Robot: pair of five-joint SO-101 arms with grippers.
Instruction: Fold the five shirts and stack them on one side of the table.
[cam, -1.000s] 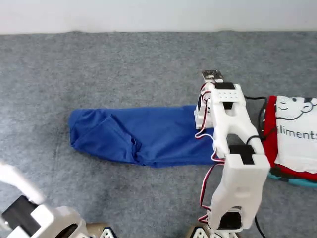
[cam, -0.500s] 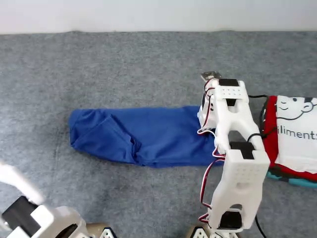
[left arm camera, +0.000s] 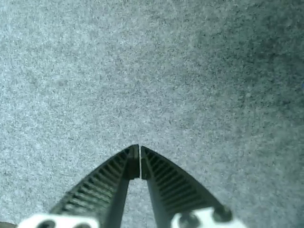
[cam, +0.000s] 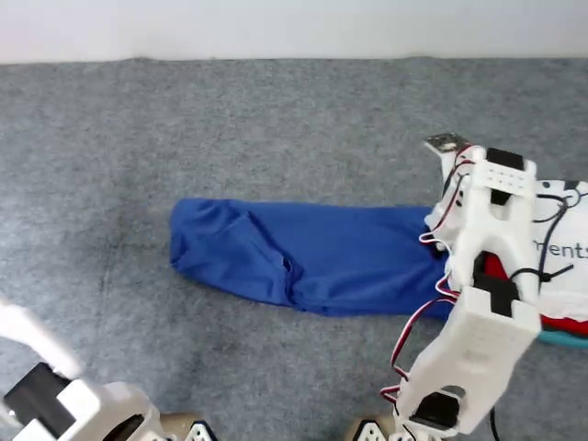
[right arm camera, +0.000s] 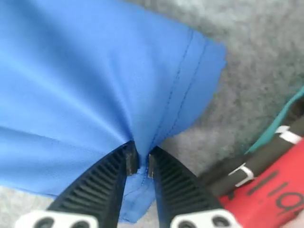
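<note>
Right gripper [right arm camera: 138, 164]: jaws narrow, pinching a fold of the blue shirt [cam: 312, 257] near its hemmed end. Right arm [cam: 478, 276] reaches in from the table's near edge and covers that end of the shirt. The shirt is a long folded strip across mid-table [cam: 276, 119]. The held end is just beside the stack [cam: 562, 276] at the right edge: white on top, red under, teal at bottom. Left gripper [left arm camera: 140, 161]: tips together, nothing held, over bare table.

Lengthwise-folded blue shirt [cam: 322, 257] flat mid-table; white-topped shirt stack [cam: 571, 280] at right edge
</note>
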